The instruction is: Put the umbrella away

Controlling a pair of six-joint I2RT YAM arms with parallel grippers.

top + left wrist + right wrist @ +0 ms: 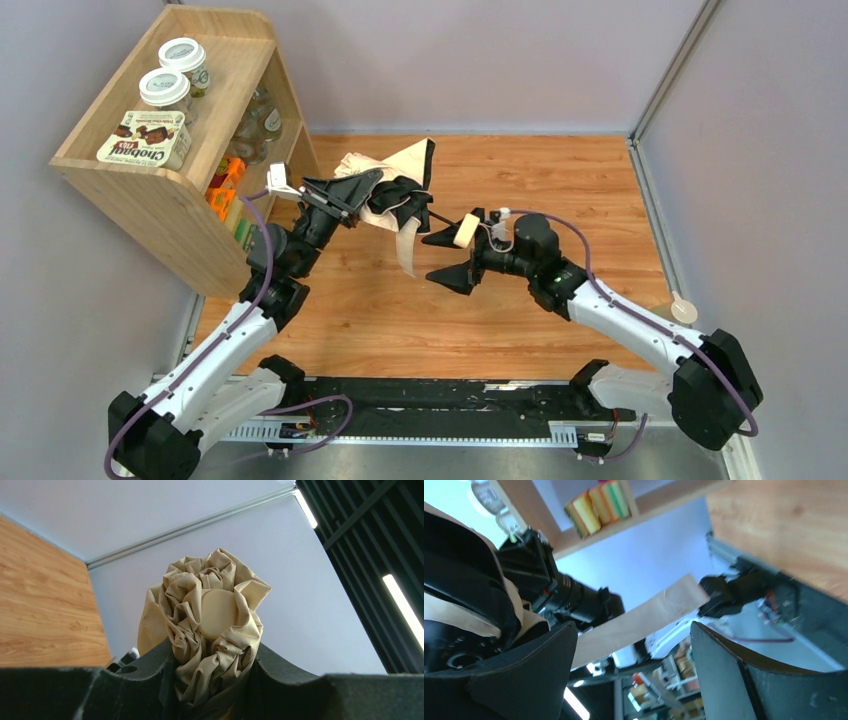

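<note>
The umbrella (402,163) is held in the air over the wooden table, its peach canopy bunched with dark folds showing. My left gripper (348,193) is shut on the canopy end. In the left wrist view the crumpled fabric (220,645) and its round cap (217,612) sit between the fingers. The thin black shaft (441,219) leads right to the cream handle (465,232). My right gripper (449,257) is open, its upper finger right beside the handle. A beige strap (407,250) hangs down; in the right wrist view it (639,616) crosses beyond the open fingers, ungripped.
A wooden shelf unit (215,120) stands at the back left with two jars (165,88), a Chobani box (145,138) on top and sponges (596,506) inside. Grey walls close in the table at the back and right. A small white disc (684,308) lies at the right edge.
</note>
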